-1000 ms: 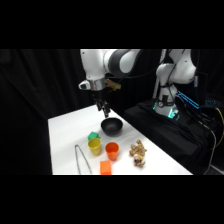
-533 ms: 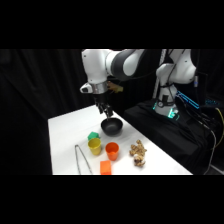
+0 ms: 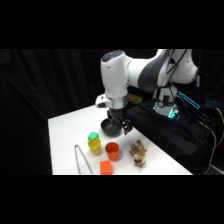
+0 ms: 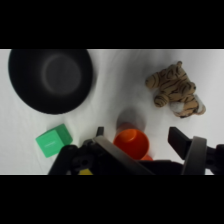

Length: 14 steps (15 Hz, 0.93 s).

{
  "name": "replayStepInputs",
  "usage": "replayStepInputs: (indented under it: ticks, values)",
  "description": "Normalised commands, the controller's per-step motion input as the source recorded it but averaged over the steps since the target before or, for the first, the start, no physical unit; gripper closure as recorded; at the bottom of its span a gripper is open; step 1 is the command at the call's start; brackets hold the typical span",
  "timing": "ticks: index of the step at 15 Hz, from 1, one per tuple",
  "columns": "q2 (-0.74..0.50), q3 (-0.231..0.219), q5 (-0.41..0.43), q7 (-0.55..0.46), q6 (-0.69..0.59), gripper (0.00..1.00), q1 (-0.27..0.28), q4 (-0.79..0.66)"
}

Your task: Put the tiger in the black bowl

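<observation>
White bench [image 3: 65, 130] against black backdrop, hand [image 4: 145, 137] spread apart over orange cup [image 4: 132, 142], tiger [image 4: 175, 90] beside, black bowl [image 4: 50, 77] cut off by top edge.

side oblique, wrist overhead, shared black bowl [image 3: 111, 129]

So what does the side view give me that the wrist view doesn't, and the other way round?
Only the side view shows the metal tongs, the whole yellow cup, the whole orange block and the arm reaching over the white table. Only the wrist view shows the tiger's stripes and the black bowl's plain interior from above. Both show the tiger, the black bowl, the orange cup, the green block and the pincer, empty.
</observation>
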Motion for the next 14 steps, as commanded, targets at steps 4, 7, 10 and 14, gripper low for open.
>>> replayStepInputs:
  ticks: [4,7,10,14]
  values:
    - [-0.27,0.129,-0.130,0.22,0.19,0.00,0.162,-0.34]
    - [-0.24,0.099,-0.127,0.19,0.25,0.00,0.114,-0.37]
    - [-0.06,0.042,-0.329,0.19,0.45,0.00,0.082,-0.33]
    - [0.24,-0.070,-0.462,0.17,0.42,0.00,0.047,-0.12]
